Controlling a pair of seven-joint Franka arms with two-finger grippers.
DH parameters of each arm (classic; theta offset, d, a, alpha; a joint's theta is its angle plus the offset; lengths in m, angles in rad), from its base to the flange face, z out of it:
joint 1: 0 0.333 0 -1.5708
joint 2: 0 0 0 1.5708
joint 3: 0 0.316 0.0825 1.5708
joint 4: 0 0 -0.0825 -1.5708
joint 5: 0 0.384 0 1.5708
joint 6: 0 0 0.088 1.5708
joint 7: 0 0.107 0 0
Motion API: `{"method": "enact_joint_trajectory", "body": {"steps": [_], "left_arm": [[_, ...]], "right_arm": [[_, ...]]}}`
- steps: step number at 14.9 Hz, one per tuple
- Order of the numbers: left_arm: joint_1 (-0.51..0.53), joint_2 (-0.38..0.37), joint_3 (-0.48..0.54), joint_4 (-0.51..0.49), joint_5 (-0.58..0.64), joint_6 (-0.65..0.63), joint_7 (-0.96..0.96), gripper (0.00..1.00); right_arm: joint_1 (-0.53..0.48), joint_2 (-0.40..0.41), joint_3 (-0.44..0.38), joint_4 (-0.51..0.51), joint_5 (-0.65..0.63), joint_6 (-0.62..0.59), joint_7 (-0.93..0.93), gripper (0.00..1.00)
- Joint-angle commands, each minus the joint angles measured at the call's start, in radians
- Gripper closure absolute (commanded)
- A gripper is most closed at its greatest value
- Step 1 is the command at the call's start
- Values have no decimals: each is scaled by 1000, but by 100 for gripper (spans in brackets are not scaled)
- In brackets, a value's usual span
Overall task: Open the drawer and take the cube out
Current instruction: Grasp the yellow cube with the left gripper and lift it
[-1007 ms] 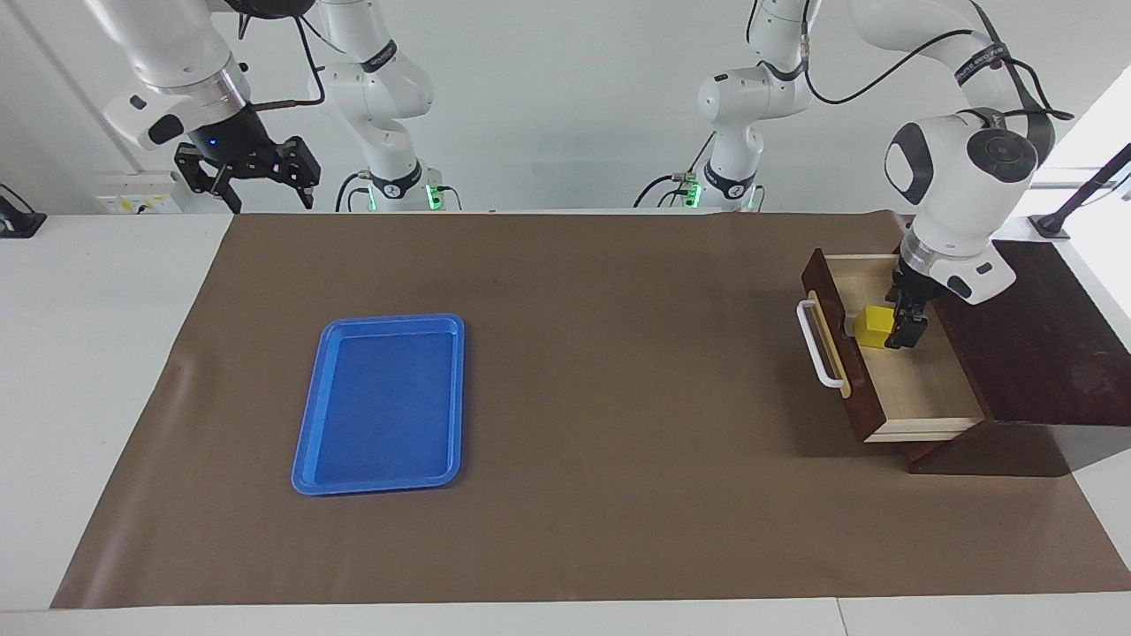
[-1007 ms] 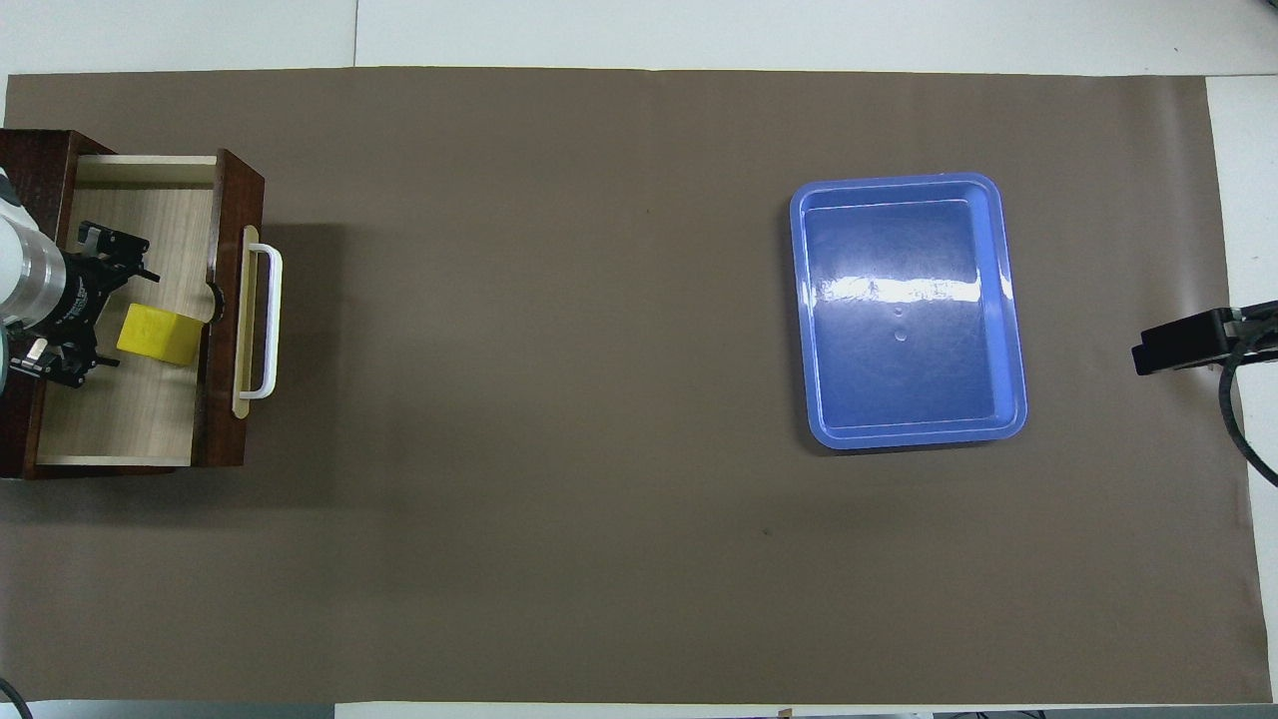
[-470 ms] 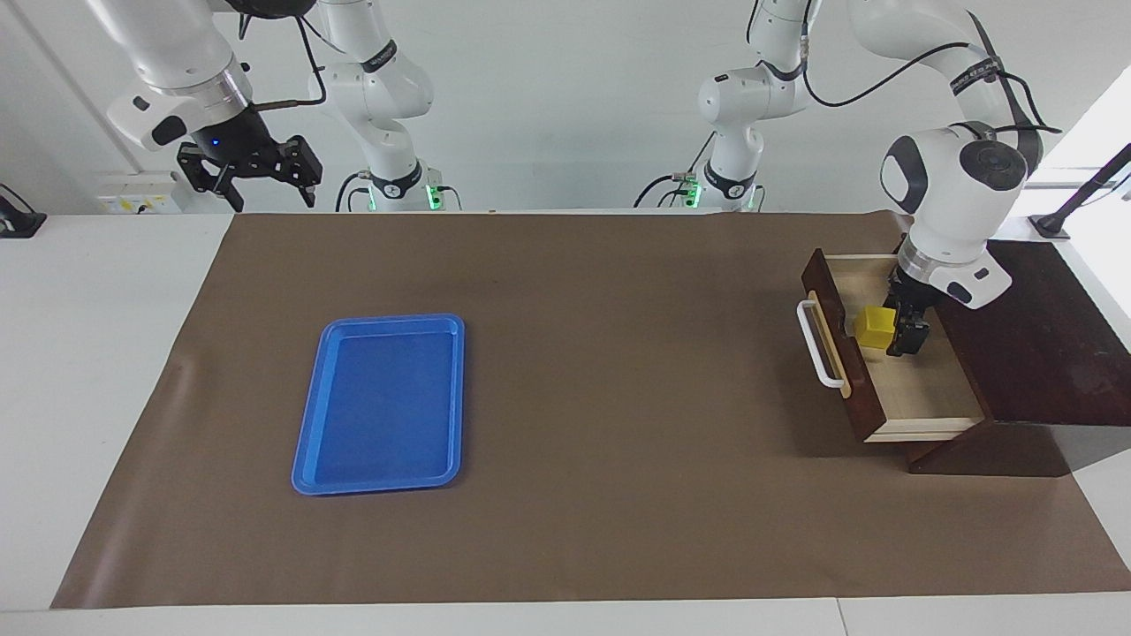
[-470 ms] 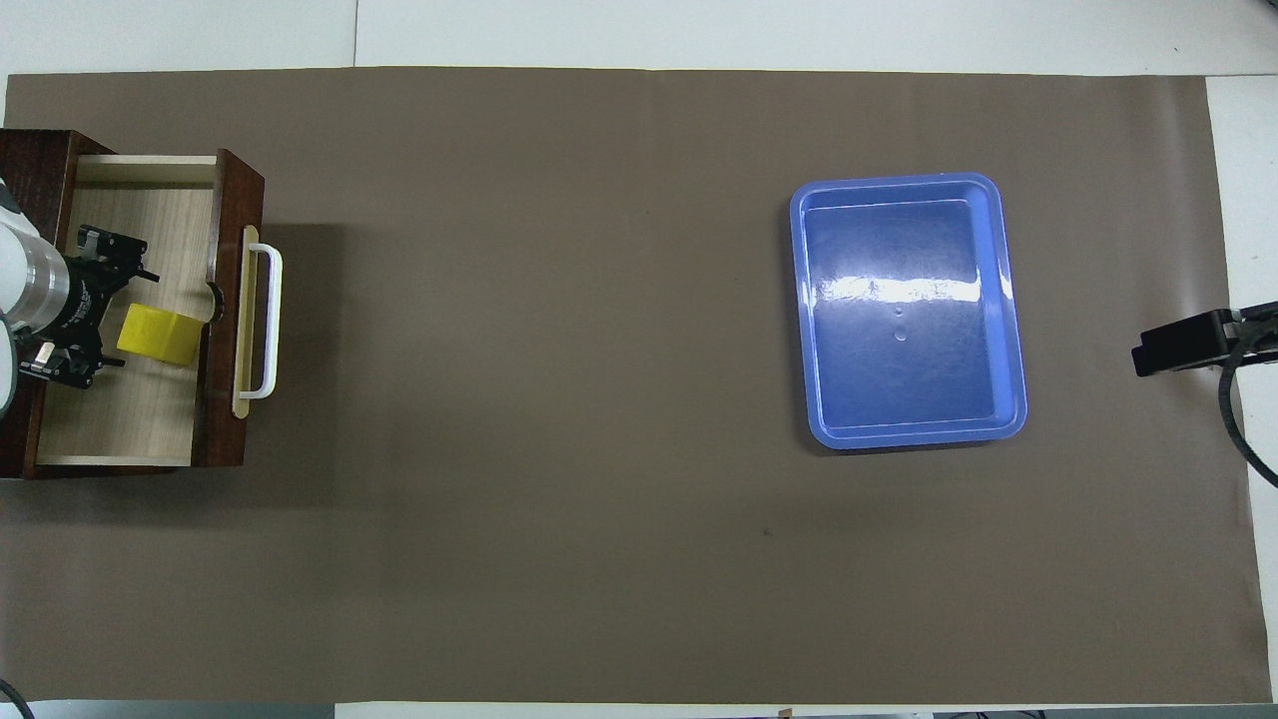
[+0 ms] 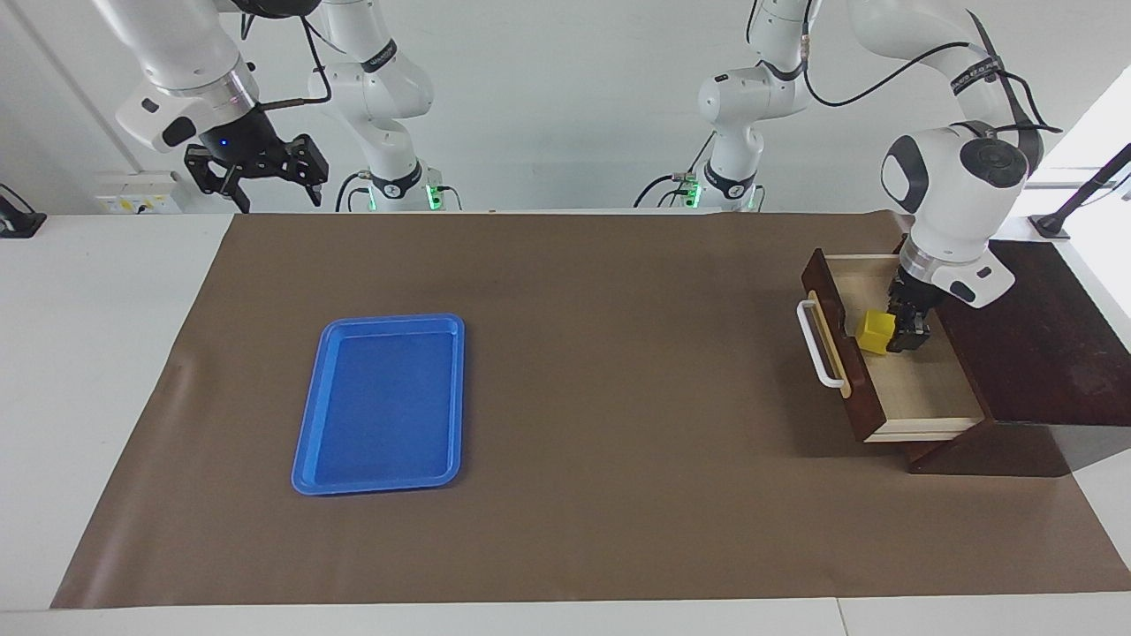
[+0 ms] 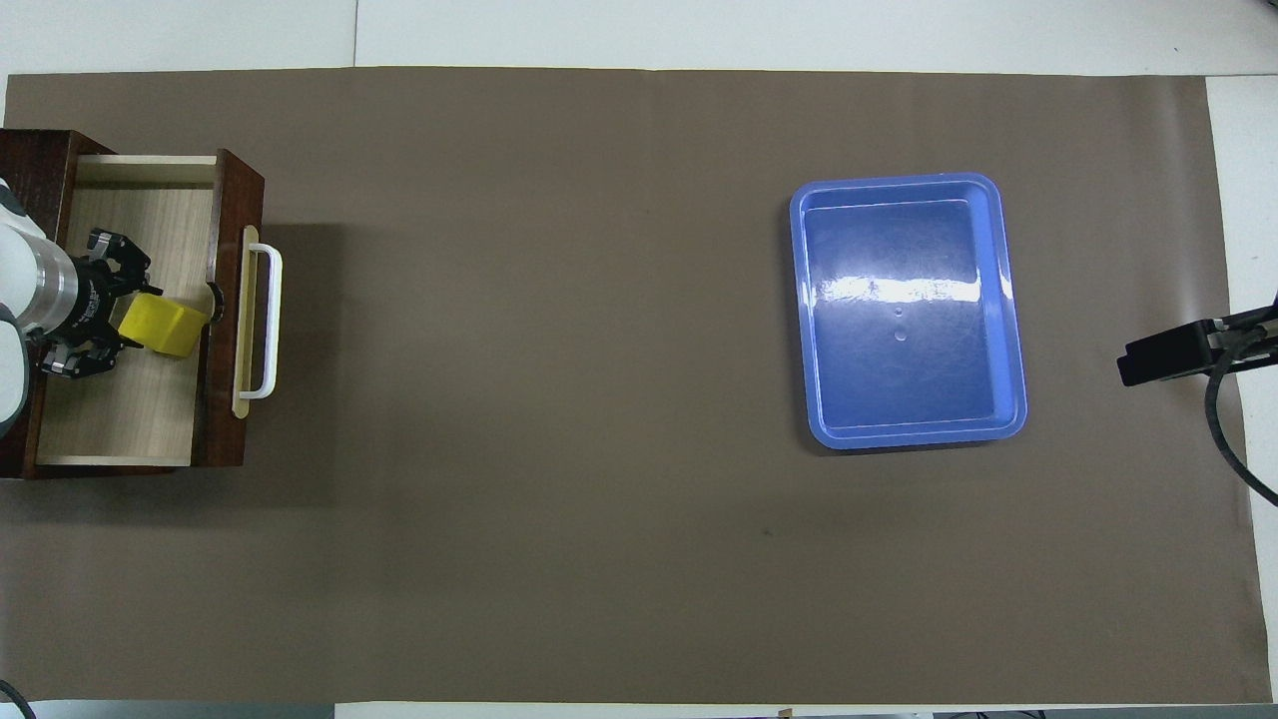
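Note:
The dark brown drawer (image 5: 919, 389) stands pulled open from its wedge-shaped box at the left arm's end of the table. Its white bar handle (image 5: 818, 346) faces the table's middle. The overhead view shows its pale wood floor (image 6: 130, 419). My left gripper (image 5: 903, 334) reaches down into the drawer and is closing on the small yellow cube (image 5: 876, 332), which sits tilted just inside the drawer front (image 6: 228, 300). The cube (image 6: 165, 330) and the left gripper (image 6: 105, 310) also show in the overhead view. My right gripper (image 5: 276, 196) waits open and raised over the table's edge at the right arm's end.
A flat blue tray (image 5: 380, 405) lies on the brown mat toward the right arm's end; it also shows in the overhead view (image 6: 907, 312). The dark box top (image 5: 1043, 344) rises beside the drawer. The right gripper's tip (image 6: 1173, 355) shows at the mat's edge.
My left gripper has closed in on the cube, and the cube has tipped and shifted slightly toward the drawer front. The right gripper has drifted a little inward.

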Motion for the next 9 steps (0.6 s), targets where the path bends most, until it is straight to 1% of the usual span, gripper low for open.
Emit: {"method": "enact_joint_trajectory", "body": {"steps": [1, 2, 3, 4, 6, 7, 9], "left_arm": [[-33, 71, -5, 215, -9, -213, -63, 100], [-68, 94, -5, 300, -9, -299, -99, 100], [-102, 109, -4, 349, -7, -359, -135, 100], [-140, 108, -4, 368, -7, -399, -183, 100], [-203, 88, -7, 367, -15, -439, -322, 100], [-216, 82, -10, 365, -21, -445, -414, 100], [-259, 77, -13, 359, -84, -442, -594, 100]], "right_arm": [[-8, -35, 24, -42, 23, 5, -68, 0], [-8, -35, 37, -42, 23, 13, -78, 0], [-8, -37, 45, -45, 24, 29, -110, 0], [-8, -41, 54, -59, 24, 49, -164, 0], [-8, -67, 67, -120, 35, 133, -267, 0], [-8, -80, 65, -149, 88, 173, -307, 0], [-17, -107, 65, -218, 196, 244, -415, 0]]}}
